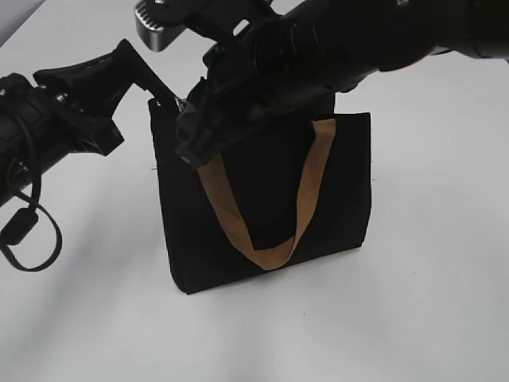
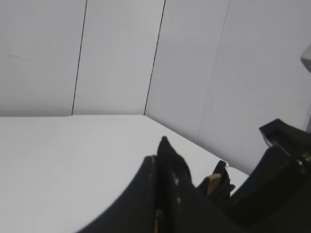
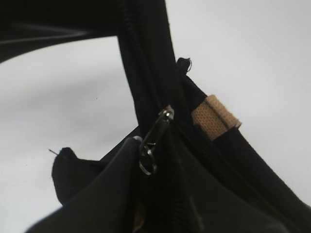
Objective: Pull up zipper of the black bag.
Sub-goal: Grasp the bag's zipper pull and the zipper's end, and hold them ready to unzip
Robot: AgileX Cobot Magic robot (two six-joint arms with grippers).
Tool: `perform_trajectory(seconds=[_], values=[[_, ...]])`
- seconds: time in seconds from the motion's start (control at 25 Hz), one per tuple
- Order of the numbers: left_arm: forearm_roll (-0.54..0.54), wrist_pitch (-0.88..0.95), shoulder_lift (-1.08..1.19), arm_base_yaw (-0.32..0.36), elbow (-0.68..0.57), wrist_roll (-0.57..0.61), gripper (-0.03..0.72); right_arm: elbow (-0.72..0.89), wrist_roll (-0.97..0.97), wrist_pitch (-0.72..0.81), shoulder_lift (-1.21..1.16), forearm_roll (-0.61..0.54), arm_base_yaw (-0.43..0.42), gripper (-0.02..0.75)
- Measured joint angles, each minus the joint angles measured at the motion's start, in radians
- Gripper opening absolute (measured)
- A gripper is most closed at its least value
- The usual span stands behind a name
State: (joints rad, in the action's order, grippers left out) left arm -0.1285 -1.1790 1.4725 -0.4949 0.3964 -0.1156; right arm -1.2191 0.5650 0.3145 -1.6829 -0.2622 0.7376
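The black bag (image 1: 262, 215) stands upright on the white table, and a tan loop handle (image 1: 306, 191) hangs down its front. My left gripper (image 1: 163, 97) is shut on the loose end of the zipper strip, beyond the bag's top left corner; black fabric (image 2: 167, 150) pokes up between its jaws (image 2: 170, 199). My right gripper (image 1: 191, 147) reaches across to the left part of the bag's top edge. In the right wrist view the black zipper line (image 3: 146, 58) runs up from the jaws (image 3: 155, 184). The small silvery pull tab (image 3: 154, 138) has its ring end by the part-open jaws.
The white table (image 1: 429, 302) surrounds the bag. A black cable loop (image 1: 32, 231) hangs under the left arm. The right arm's bulky body (image 1: 358, 40) covers the bag's top middle. A tan strap end (image 3: 215, 116) sits beside the zipper. Pale wall panels (image 2: 116, 53) stand behind.
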Motion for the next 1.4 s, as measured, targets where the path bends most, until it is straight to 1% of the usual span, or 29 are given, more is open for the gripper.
perform_trajectory(seconds=[0.2, 0.36, 0.4, 0.52, 0.64, 0.8, 0.96, 1.16, 1.24, 1.4], values=[[-0.007, 0.001, 0.0, 0.0, 0.0, 0.0, 0.005, 0.0, 0.001, 0.002, -0.021, 0.0, 0.0, 0.104], [-0.007, 0.001, 0.0, 0.0, 0.0, 0.0, 0.005, 0.0, 0.002, 0.002, -0.021, 0.001, 0.0, 0.008], [-0.007, 0.001, 0.0, 0.0, 0.0, 0.0, 0.005, 0.0, 0.002, 0.002, -0.02, 0.005, 0.0, 0.001], [-0.004, 0.005, 0.0, 0.0, 0.0, 0.0, 0.005, 0.0, 0.002, 0.011, -0.02, 0.029, 0.0, -0.001], [0.032, 0.023, 0.0, 0.0, 0.0, 0.0, 0.005, -0.001, 0.001, 0.029, -0.019, 0.059, 0.0, -0.001], [0.072, 0.105, -0.013, 0.0, 0.0, 0.0, 0.005, -0.002, 0.002, 0.068, -0.017, 0.078, 0.0, -0.001], [0.074, 0.177, -0.058, 0.0, 0.0, 0.0, 0.005, -0.002, 0.002, 0.077, -0.016, 0.081, 0.0, -0.001], [0.054, 0.2, -0.088, -0.006, 0.0, 0.0, 0.005, -0.004, 0.002, 0.077, -0.016, 0.072, 0.0, -0.001], [0.049, 0.203, -0.091, -0.006, 0.0, 0.0, 0.005, -0.004, 0.002, 0.077, -0.016, 0.071, 0.0, 0.008], [0.053, 0.198, -0.093, -0.006, 0.0, 0.0, 0.005, -0.004, 0.002, 0.097, -0.016, 0.072, 0.0, 0.069]])
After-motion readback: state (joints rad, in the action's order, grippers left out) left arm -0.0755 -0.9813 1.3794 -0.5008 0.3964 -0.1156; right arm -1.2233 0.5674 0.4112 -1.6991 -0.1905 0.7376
